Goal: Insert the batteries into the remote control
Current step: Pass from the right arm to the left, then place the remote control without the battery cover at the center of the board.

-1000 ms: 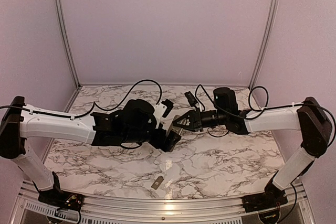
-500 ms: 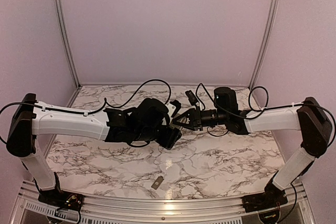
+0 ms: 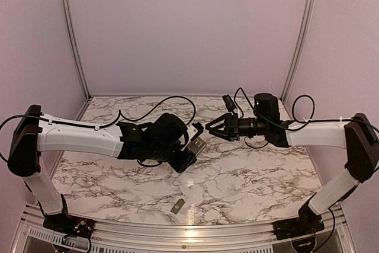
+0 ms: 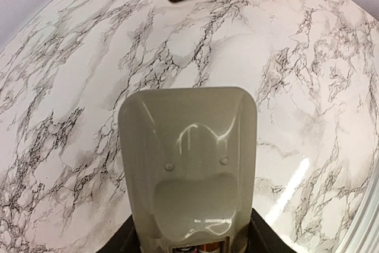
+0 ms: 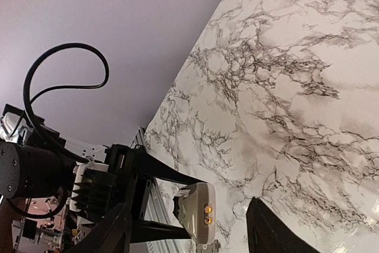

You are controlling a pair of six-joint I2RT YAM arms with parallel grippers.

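Note:
My left gripper is shut on the remote control and holds it above the middle of the table. In the left wrist view the remote control shows its grey-tan back, with the ends of two batteries just showing in the recess at the bottom edge, between the left gripper's black fingers. My right gripper hangs open just right of the remote, apart from it. In the right wrist view the remote control's end, with two small amber lights, lies beyond the open right gripper.
A small flat grey cover plate lies on the marble table near the front edge. Black cables loop over both arms at the back. A metal rail runs along the near edge.
The right gripper has opened, let go of the remote and drawn back to the right. The left gripper has moved down and closed on the remote.

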